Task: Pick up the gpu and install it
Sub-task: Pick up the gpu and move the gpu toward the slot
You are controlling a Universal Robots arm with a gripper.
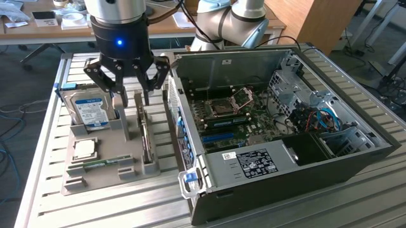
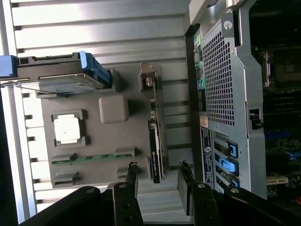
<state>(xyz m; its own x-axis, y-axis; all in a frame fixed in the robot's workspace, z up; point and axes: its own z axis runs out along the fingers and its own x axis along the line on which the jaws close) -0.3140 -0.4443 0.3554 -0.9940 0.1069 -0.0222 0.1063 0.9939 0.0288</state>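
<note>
Exterior view first: we count one gpu [image 1: 147,142], standing on edge in a slot of the one grey tray [image 1: 120,145], on the tray's side toward the exterior view's right. It is just beside the one open computer case [image 1: 279,156], whose wall stands close along it. We see one gripper [image 1: 132,97] over the tray's far end, its fingers [image 2: 131,178] spread apart and holding nothing. The tray also carries one upright hard drive [image 1: 92,111] at the exterior view's left, one processor chip [image 1: 84,148] and one memory stick [image 1: 101,163].
</note>
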